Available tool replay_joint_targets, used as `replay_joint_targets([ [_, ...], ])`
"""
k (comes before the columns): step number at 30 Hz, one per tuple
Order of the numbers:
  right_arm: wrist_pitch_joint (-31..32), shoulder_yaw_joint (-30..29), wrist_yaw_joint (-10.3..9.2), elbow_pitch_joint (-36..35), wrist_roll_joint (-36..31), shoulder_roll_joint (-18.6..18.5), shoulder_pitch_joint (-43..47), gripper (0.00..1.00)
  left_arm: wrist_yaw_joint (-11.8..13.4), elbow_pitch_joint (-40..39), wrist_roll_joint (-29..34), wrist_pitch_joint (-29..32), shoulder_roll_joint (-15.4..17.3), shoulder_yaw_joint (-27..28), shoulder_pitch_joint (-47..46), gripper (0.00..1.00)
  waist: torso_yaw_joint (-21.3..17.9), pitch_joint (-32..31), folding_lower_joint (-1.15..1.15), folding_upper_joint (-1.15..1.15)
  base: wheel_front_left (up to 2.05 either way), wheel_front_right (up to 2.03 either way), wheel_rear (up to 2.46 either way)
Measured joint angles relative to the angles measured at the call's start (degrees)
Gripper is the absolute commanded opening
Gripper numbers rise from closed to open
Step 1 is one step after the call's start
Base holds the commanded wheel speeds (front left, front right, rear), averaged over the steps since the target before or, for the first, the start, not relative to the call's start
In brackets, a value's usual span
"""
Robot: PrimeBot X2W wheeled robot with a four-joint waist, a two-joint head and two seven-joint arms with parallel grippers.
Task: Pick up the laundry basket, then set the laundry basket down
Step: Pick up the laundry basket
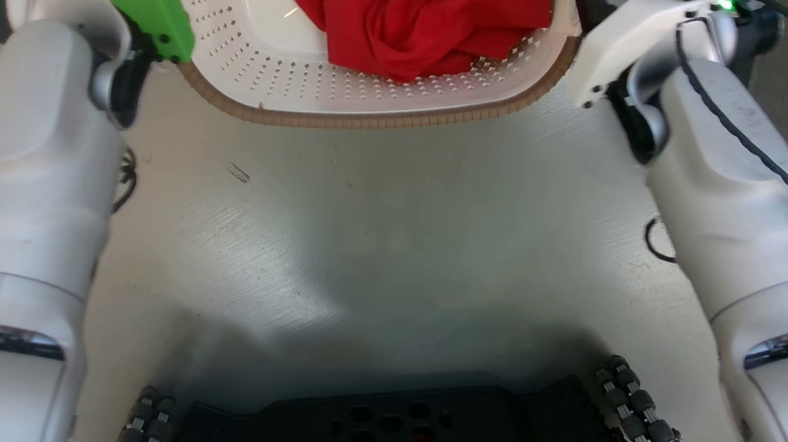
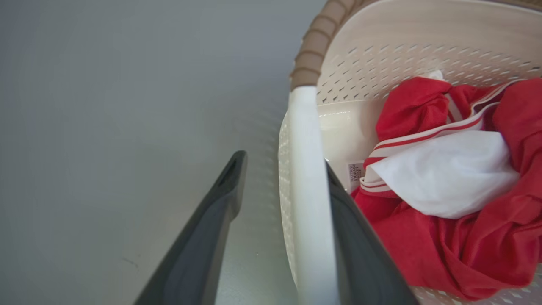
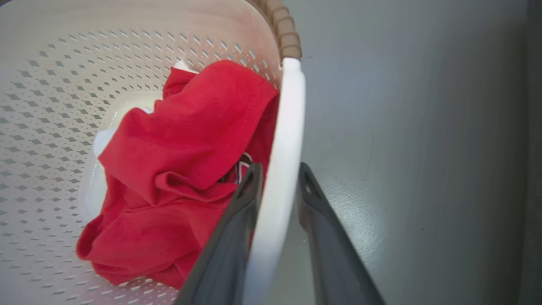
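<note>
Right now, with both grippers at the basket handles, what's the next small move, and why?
Probably close the left gripper on the left handle before lifting the laundry basket. Its outer finger stands clear of that handle, with floor showing between them, while the right gripper sits snug around the right handle. Lifting now would likely tip the basket.

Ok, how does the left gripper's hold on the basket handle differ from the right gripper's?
The left gripper straddles the left handle loosely: its outer finger stands well clear of it, while the right gripper has both fingers close against the sides of the right handle. The left gripper's jaws are about as wide open as the right gripper's. Both have one finger inside the laundry basket and one outside.
</note>
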Motion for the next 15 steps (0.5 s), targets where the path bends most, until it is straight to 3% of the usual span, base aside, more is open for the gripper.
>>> replay_joint_targets([
  [15,-1.58,0.43,0.55,5.28,1.64,1.8,-0.93,0.0,-0.52,5.99,-1.18,-3.32,-2.1,-1.16,-1.01,0.0,-0.28,-2.17,0.0,0.0,0.0,0.0,0.0],
])
